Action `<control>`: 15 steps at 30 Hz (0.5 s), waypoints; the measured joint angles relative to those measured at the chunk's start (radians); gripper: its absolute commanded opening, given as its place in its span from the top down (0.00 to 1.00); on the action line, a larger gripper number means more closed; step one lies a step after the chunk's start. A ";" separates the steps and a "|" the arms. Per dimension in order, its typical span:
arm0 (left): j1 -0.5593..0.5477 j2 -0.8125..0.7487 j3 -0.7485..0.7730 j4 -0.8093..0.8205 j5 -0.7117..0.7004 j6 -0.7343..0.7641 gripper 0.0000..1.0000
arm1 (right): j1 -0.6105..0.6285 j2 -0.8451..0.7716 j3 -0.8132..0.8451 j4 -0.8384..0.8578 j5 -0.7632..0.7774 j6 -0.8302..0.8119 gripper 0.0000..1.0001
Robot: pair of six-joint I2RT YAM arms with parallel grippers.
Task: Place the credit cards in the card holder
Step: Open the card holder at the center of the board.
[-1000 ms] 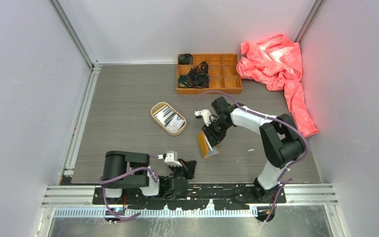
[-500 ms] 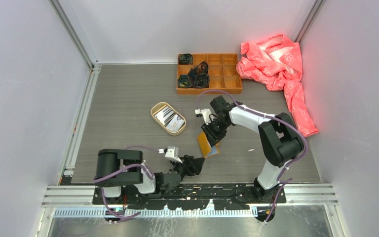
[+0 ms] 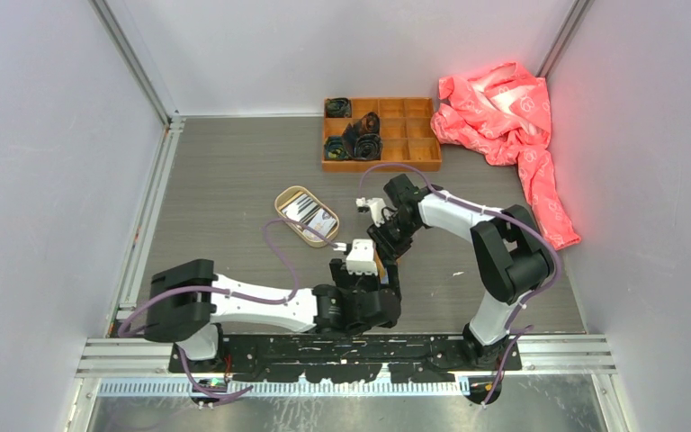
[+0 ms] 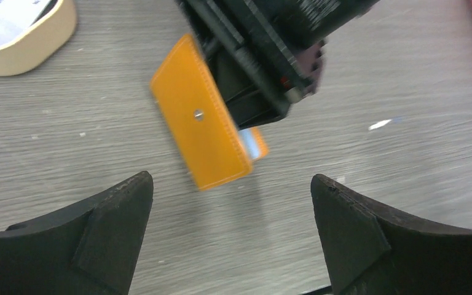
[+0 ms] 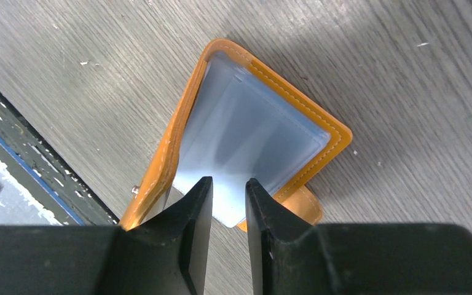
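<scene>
1. the left gripper (image 4: 230, 203) now sits just in front of the card holder (image 4: 200, 135). a second ago its arm lay folded at the near edge of the table (image 3: 225, 180).
2. the left arm is stretched out low to the right. its wrist covers most of the card holder in the top view, where the holder showed plainly a second ago.
3. the left jaws are spread wide with nothing between them. the wrist camera shows bare table and the orange holder beyond the two black fingers (image 4: 114, 236).
4. the right gripper (image 5: 224, 196) is where it was half a second ago, near the middle of the table. its jaws are pressed nearly together, with nothing between them, over the holder's pale grey inner leaf.
5. the holder is partly unfolded, with its orange cover swung out to one side. it is just beside the tray (image 3: 281, 200), and whether its lower corner touches the table cannot be told.
6. the credit cards (image 3: 309, 216) lie in the oval tan tray, as they did before. none can be seen in the holder.
7. the orange compartment box (image 3: 382, 135) and the pink cloth (image 3: 504, 108) at the far end have not moved.
</scene>
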 measured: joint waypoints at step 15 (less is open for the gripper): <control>0.068 0.189 0.134 -0.266 0.050 0.132 0.14 | -0.003 0.039 0.015 -0.018 -0.094 0.034 0.84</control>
